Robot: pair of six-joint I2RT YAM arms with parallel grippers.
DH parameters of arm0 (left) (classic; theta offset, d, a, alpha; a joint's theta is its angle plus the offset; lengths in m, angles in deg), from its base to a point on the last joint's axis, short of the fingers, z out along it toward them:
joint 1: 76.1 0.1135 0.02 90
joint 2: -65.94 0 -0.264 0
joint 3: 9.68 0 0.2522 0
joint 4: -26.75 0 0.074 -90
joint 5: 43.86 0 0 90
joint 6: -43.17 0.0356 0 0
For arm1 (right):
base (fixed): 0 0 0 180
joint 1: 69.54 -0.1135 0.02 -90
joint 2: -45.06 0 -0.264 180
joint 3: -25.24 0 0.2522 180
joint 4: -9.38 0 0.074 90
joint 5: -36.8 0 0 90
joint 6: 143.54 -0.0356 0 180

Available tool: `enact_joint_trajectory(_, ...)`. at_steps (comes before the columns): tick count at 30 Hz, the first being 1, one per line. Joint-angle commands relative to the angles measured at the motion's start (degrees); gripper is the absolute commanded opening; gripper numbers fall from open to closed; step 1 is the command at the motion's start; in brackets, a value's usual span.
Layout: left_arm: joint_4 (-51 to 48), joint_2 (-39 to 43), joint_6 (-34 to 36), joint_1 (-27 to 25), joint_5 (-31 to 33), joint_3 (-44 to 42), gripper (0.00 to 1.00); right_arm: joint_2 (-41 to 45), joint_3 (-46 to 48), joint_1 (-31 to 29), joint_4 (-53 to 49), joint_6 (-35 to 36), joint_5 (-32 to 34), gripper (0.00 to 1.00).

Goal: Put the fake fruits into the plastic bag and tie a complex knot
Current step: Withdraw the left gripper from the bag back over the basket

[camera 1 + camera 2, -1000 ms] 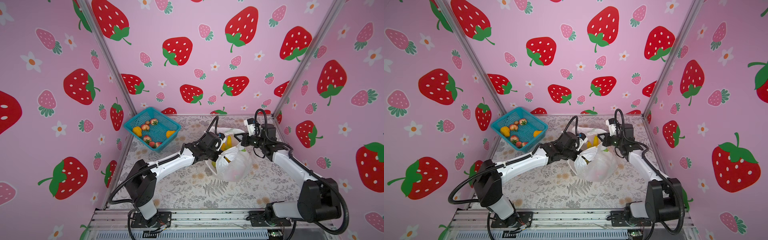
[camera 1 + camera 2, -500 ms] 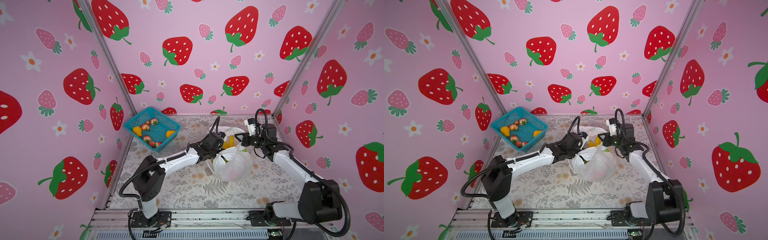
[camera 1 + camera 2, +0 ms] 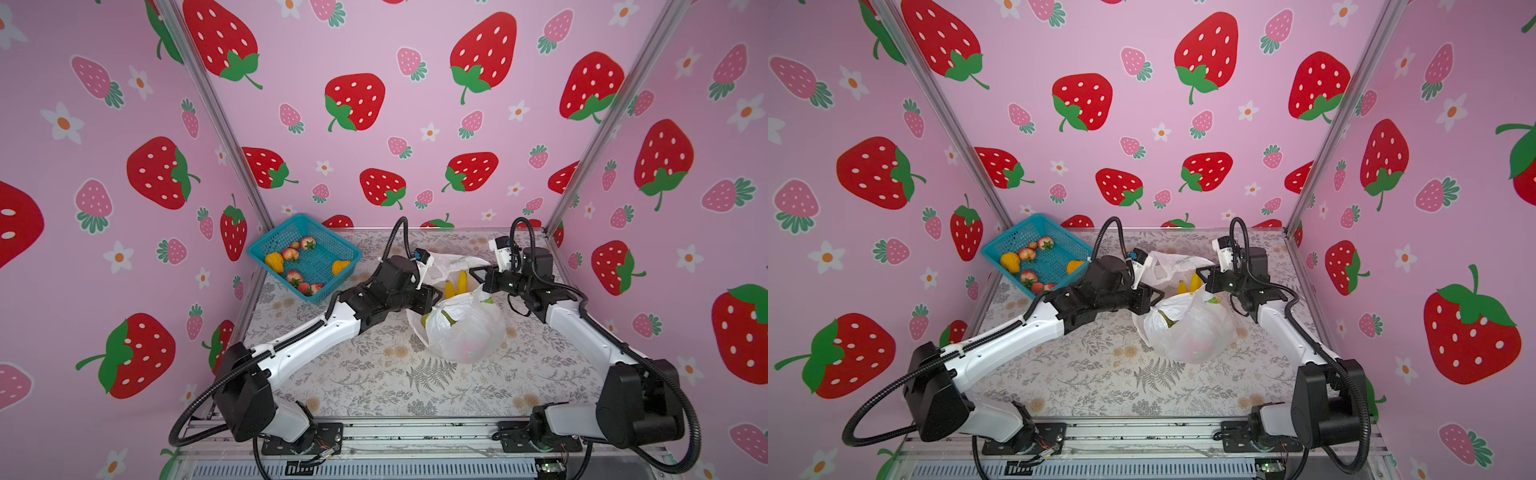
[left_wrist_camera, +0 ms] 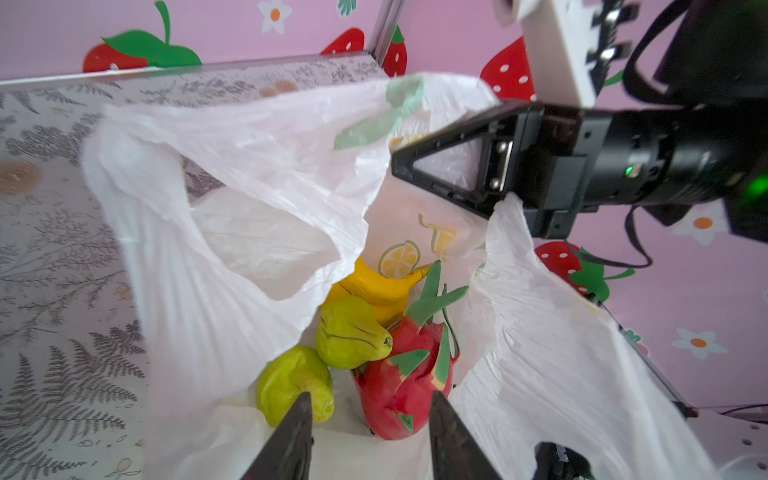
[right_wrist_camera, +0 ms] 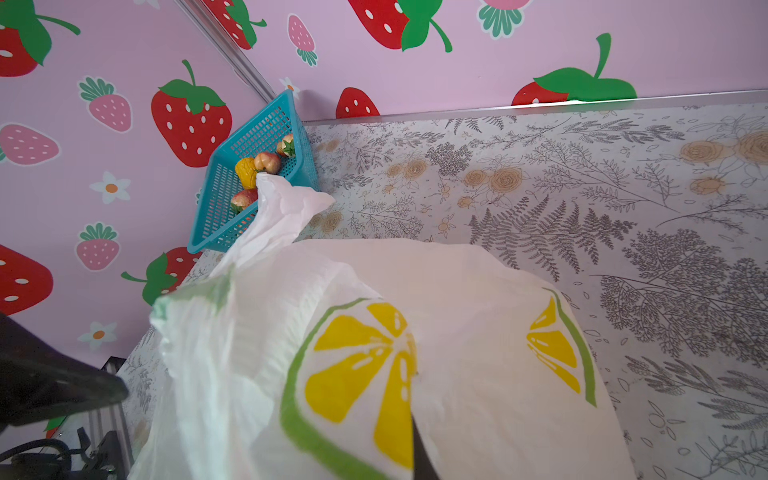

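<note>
left wrist view: the left gripper (image 4: pixel 368 399), clenched a second ago, now stands released and empty over the open mouth of the plastic bag (image 4: pixel 232 216), its load apparently dropped among the fake fruits (image 4: pixel 353 332) inside. the right gripper (image 4: pixel 401 168) stays pinched on the bag's rim near the far edge of the tabletop (image 3: pixel 374 374), right of centre. fruit remains in the teal basket (image 3: pixel 282 232) at the far left corner, so loading seems unfinished.

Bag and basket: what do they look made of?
The bag looks like thin plastic film: translucent white, crinkled, softly glossy, printed with lemons. The basket seems to be rigid moulded plastic: teal open-mesh walls holding their shape, slight sheen.
</note>
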Motion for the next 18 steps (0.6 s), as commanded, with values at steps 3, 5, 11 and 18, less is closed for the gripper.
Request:
enact_joint_trajectory(3, 0.0, 7.7, -0.9, 5.0, -0.7, -2.4, 0.49, 1.4, -0.1, -0.2, -0.2, 1.4, 0.3, 0.09)
enact_joint_trajectory(5, -0.8, 10.1, -2.5, 8.1, 1.5, -3.2, 0.50, 1.6, 0.0, -0.2, -0.1, 1.5, 0.3, 0.09)
enact_joint_trajectory(11, -8.8, 11.7, -9.6, 25.8, 4.9, -2.3, 0.56, 3.3, 1.5, -0.2, 2.1, 0.9, -0.1, 0.10)
enact_joint_trajectory(18, -17.1, 2.6, -7.7, 42.8, 9.4, 5.1, 0.58, 4.4, 4.3, -0.3, 5.1, 0.3, -0.4, 0.10)
